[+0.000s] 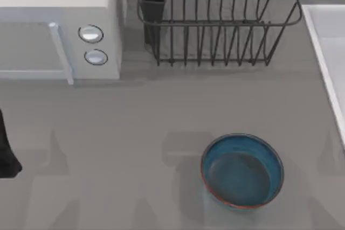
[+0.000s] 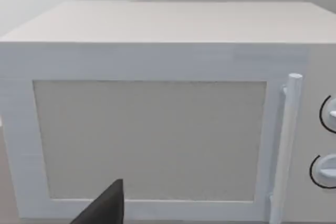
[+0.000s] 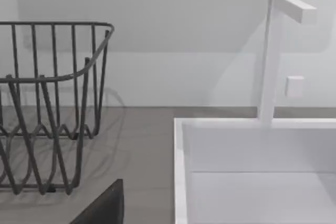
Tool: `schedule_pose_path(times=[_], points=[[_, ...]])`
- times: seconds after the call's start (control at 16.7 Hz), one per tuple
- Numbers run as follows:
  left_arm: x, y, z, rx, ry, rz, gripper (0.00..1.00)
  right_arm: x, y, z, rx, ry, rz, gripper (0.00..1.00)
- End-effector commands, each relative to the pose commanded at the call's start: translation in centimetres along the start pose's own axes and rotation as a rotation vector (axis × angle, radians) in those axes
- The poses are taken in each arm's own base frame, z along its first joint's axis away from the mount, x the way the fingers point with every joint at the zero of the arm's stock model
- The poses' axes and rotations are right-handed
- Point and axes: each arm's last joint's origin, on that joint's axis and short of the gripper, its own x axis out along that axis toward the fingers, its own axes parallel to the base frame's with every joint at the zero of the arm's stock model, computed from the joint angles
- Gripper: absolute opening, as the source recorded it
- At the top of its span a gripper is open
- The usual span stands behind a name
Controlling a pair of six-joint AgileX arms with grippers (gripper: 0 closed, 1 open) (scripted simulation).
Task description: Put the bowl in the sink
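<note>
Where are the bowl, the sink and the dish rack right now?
bowl [image 1: 242, 172]: top view, on its blue-grey inside.
sink [image 3: 180, 182]: right wrist view, on the raised rim facing the rack.
dish rack [image 1: 215, 23]: top view, on its front wire rail.

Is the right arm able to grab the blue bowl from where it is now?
Probably yes. The bowl sits alone on open table, nearer the right side, with nothing on or against it. The dish rack and the sink stand farther back, so the way down looks free.
</note>
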Motion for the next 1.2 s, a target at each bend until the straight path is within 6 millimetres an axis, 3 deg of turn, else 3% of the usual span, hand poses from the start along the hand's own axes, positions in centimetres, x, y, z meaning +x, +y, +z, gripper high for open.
schedule_pose_path(times=[0.3, 0.6, 0.78, 1.2], points=[[0.0, 0.0, 0.0, 0.0, 0.0, 0.0, 1.0, 0.0, 0.4, 1.2, 0.047, 0.035, 0.041, 1.0], [0.0, 0.0, 0.0, 0.0, 0.0, 0.0, 1.0, 0.9, 1.9, 6.8, 0.15, 0.255, 0.14, 1.0], [0.0, 0.0, 0.0, 0.0, 0.0, 0.0, 1.0, 3.5, 3.4, 9.2, 0.173, 0.543, 0.163, 1.0], [0.0, 0.0, 0.0, 0.0, 0.0, 0.0, 1.0, 10.1, 8.6, 6.0, 0.087, 1.301, 0.074, 1.0]])
